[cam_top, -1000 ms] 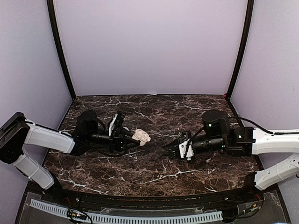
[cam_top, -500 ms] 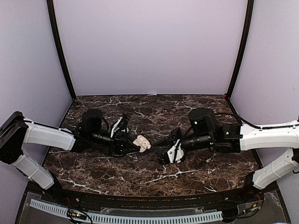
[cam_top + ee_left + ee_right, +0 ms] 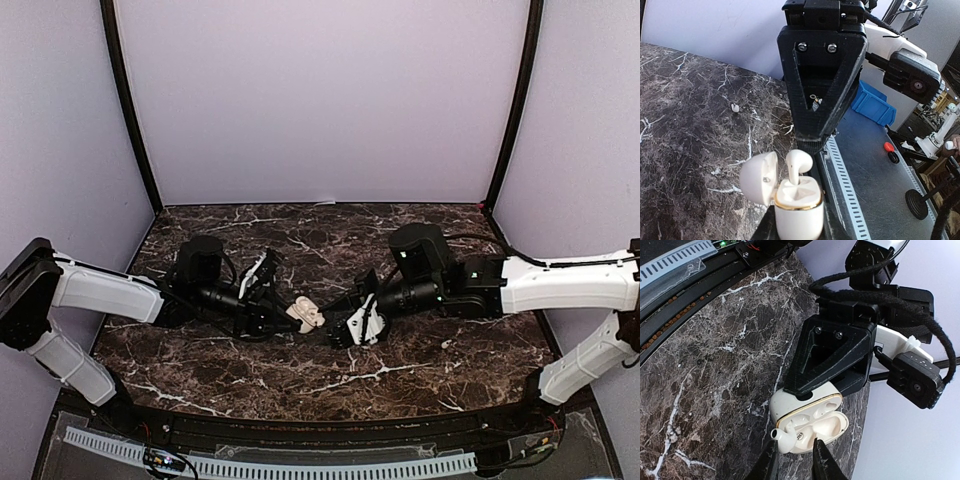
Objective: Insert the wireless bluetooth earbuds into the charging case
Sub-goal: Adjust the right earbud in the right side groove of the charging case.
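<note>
Since the earbud (image 3: 788, 435) sits loose in the case's mouth, just ahead of the empty, part-open fingertips of the right gripper (image 3: 795, 445), the coming move turns on alignment alone. The charging case (image 3: 807, 412) lies straight ahead of those fingertips, its open mouth touching the bud and its lid (image 3: 760, 177) swung aside. The left gripper (image 3: 284, 316) is closed around the case's body and points the mouth toward the right fingers. From the left wrist, the bud's long axis appears nearly in line with the well, so a short push along it should seat it.
</note>
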Motion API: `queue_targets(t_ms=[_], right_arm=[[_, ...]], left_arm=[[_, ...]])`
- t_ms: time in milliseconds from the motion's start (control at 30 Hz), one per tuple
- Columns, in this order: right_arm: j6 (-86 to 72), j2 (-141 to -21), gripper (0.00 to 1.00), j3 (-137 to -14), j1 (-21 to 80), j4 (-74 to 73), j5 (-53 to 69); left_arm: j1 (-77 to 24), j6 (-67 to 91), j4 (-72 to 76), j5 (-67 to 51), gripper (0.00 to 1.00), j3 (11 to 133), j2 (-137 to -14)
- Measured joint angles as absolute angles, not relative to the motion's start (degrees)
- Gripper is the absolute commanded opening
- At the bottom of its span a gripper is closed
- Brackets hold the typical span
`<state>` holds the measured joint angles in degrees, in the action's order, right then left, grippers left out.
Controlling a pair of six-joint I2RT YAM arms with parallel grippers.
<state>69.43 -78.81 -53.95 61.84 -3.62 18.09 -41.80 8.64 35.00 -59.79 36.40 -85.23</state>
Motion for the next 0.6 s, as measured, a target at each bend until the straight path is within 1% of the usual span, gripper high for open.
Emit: queue_targets(t_ms=[433, 600], right_arm=[[70.04, -80.2, 0.24, -56.12, 61.25, -9.91, 19.73], [70.02, -80.9, 0.21, -56.58, 61.12, -10.41, 19.75]], left_arm=[[-42.15, 8.08, 35.0, -59.86, 0.05, 36.4, -85.3], [-42.41, 7.9, 35.0, -60.27, 0.05, 36.4, -85.49]])
